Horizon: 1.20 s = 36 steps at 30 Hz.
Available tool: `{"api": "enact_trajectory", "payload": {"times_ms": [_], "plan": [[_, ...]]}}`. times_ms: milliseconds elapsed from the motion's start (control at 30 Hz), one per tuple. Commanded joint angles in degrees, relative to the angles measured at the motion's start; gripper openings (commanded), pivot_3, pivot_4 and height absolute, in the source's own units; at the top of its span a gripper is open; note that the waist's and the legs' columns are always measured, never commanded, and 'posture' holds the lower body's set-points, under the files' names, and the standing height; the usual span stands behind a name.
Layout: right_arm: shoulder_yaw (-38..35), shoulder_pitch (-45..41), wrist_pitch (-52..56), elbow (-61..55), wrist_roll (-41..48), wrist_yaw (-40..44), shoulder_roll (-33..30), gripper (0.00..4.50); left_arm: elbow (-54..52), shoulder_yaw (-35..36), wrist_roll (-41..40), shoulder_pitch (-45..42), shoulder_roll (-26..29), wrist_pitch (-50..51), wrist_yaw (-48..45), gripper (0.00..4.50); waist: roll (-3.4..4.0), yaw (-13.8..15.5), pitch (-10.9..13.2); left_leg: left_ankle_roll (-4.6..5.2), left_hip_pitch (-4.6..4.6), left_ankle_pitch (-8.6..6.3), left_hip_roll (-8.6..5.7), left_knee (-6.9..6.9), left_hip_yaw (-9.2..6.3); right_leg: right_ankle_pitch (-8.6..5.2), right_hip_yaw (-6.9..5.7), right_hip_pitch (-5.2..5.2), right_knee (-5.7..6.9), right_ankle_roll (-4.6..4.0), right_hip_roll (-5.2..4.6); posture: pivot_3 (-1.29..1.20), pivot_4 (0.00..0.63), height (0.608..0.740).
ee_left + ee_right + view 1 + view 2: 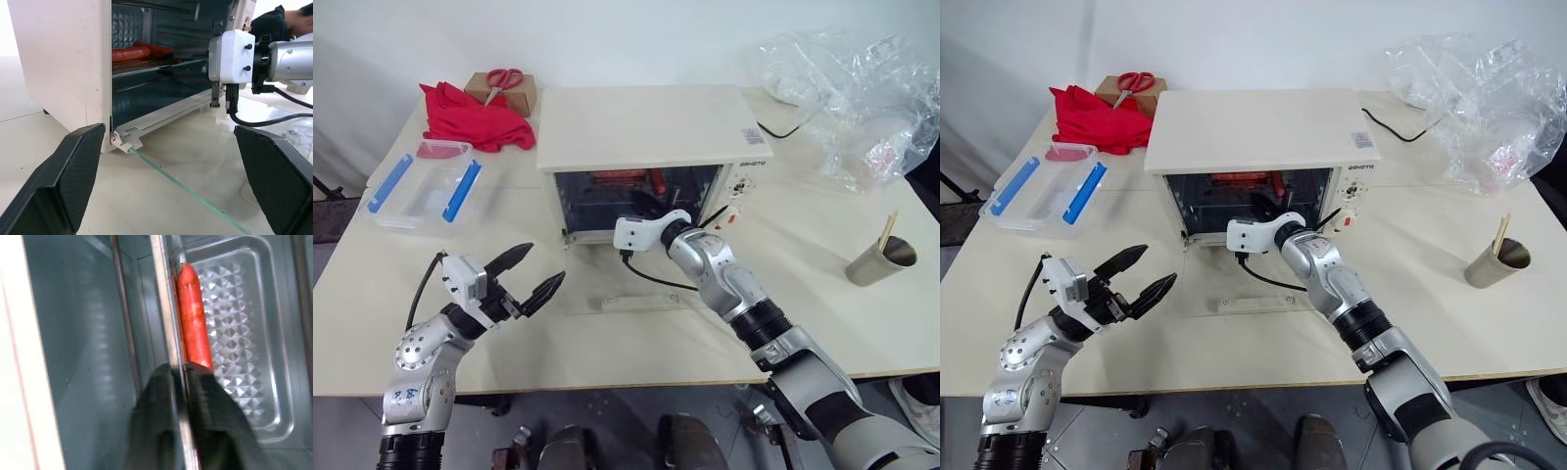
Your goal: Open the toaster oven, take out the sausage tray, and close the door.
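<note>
The right gripper (182, 369) is clamped on the front rim of the sausage tray (168, 308) inside the toaster oven (646, 122); just past its fingertips lies a red sausage (193, 318). Below it the door (1263, 294) lies folded flat on the table (822, 323); off to its side the left gripper (530, 274) hangs wide open, holding nothing.

Even, bright light falls from above on the pale desk (607, 343), with only soft, short shadows under the toaster oven (651, 127). Its cavity stays dark in the head views. The crumpled plastic bag (862, 98) carries white glare. In the left wrist view the background at the far side blows out to white. The right wrist view is soft, and the right tool (183, 382) is a dark blur.
</note>
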Motion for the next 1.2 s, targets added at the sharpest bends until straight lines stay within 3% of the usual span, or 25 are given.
{"api": "enact_trajectory", "payload": {"times_ms": [33,167,367,767,1000,1200], "plan": [[-1.14,-1.72,-1.65,-2.77,1.98,-0.33,0.11,0.03,-1.28,-0.12,-0.89,-1.05,-0.37,0.17,0.38,4.50,0.00,0.02,0.00,0.00,-0.01,0.00,0.00,0.00,0.00,0.00,0.00,0.00,0.00,0.00,0.00,0.00,0.150,0.740],[-1.46,-2.34,-9.73,-6.37,6.45,2.27,-1.37,0.03,-2.82,-1.57,-1.18,-2.00,-0.26,1.72,0.21,4.50,0.00,-0.06,0.00,-0.01,-0.01,0.00,-0.01,-0.04,0.00,0.00,0.00,0.00,-0.04,0.00,0.00,0.00,0.150,0.740],[-2.28,-1.95,-13.49,-11.88,10.90,10.52,-5.08,0.03,-3.44,-1.81,-1.63,-3.35,-0.23,3.47,0.66,4.50,0.01,-1.57,0.03,-0.05,-0.22,0.01,0.00,-0.17,0.12,0.00,0.02,-0.49,0.11,0.00,0.02,0.00,0.150,0.740],[-3.80,2.88,-11.92,-25.04,16.36,21.96,-9.44,0.03,-1.29,-0.37,-3.37,-7.04,-2.00,4.53,1.95,4.50,0.02,-1.46,0.16,-0.06,-0.34,0.02,-0.01,-0.32,0.12,0.00,-0.02,-0.66,0.09,0.00,0.01,0.00,0.150,0.740],[-5.75,12.53,-13.11,-32.51,18.69,25.40,-14.47,0.03,-0.61,2.21,-5.31,-7.19,-1.26,5.52,2.18,4.50,0.00,-1.17,0.17,-0.06,-0.33,0.02,-0.01,-0.16,0.12,0.00,-0.02,-0.60,0.10,0.00,0.00,0.00,0.150,0.740],[-9.71,22.94,-19.82,-38.26,21.20,25.20,-22.18,0.03,-2.36,7.51,-16.51,-3.67,4.26,17.78,0.37,4.50,-0.03,0.39,0.18,-0.04,-0.32,0.01,-0.02,-0.02,0.09,0.00,0.00,-0.53,0.09,0.00,-0.08,0.00,0.150,0.740]]}}
